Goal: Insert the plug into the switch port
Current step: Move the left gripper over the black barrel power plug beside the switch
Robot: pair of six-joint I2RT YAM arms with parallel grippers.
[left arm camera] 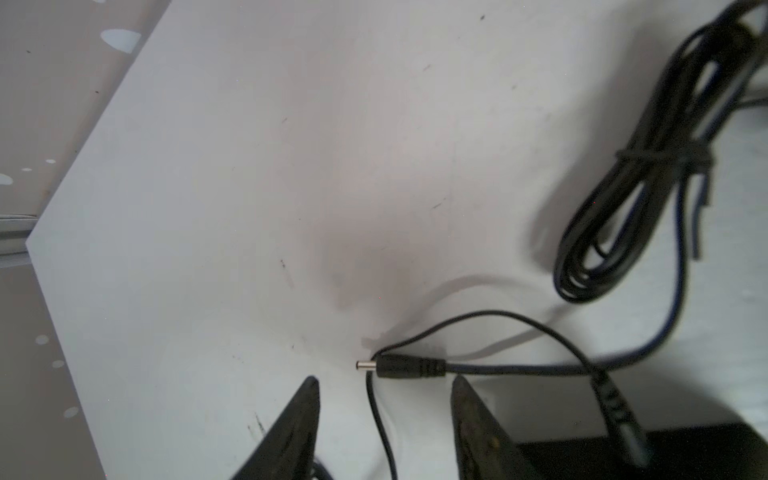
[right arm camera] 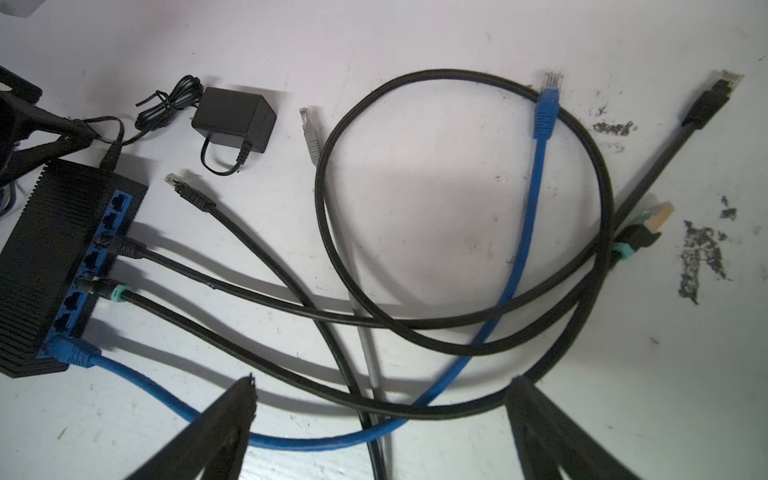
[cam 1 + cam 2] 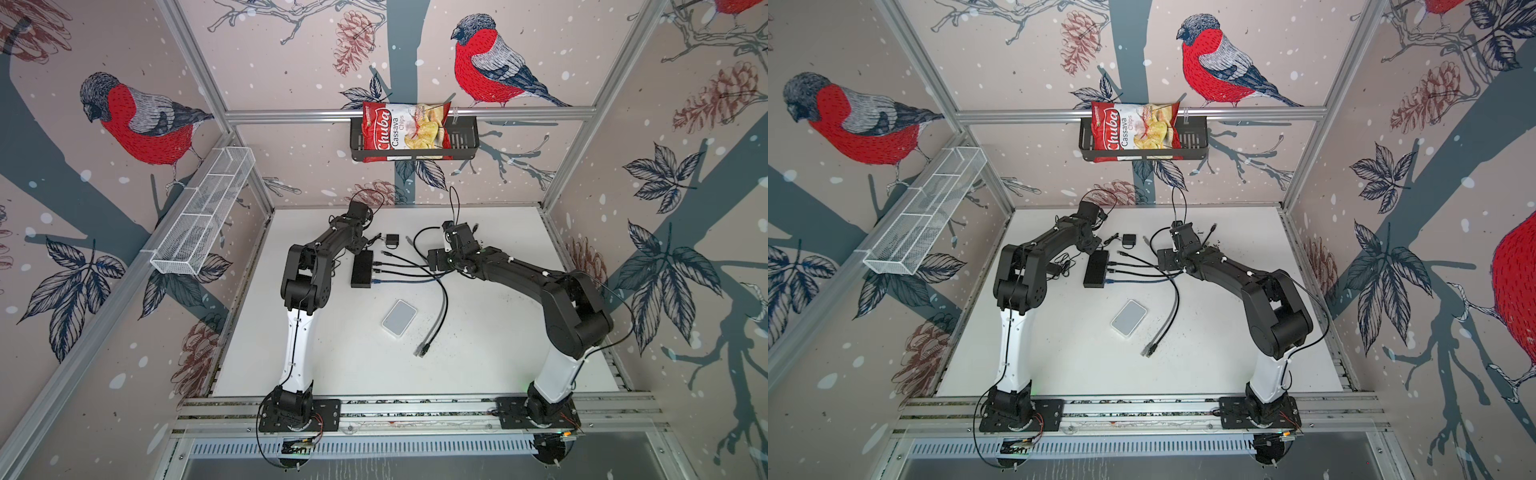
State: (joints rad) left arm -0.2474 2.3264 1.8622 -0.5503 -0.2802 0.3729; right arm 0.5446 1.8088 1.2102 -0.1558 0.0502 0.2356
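The black switch [image 3: 361, 268] with its blue port face [image 2: 99, 245] lies mid-table; two black cables and one blue cable sit in its ports. A small black barrel plug [image 1: 399, 366] with a silver tip lies on the table just past my left gripper's fingertips. My left gripper [image 1: 385, 379] is open at the switch's far end, with only a thin black wire running between its fingers. My right gripper [image 2: 383, 386] is open above the crossed cables, holding nothing. Loose network plugs lie nearby: black [image 2: 183, 189], grey [image 2: 309, 129] and blue [image 2: 548, 104].
A black power adapter [image 3: 392, 240] sits behind the switch. A tied cable bundle [image 1: 636, 187] lies beside it. A white flat box [image 3: 400, 319] rests nearer the front, with two cable ends [image 3: 422, 349] beside it. A chip bag [image 3: 405, 131] hangs in a wall basket.
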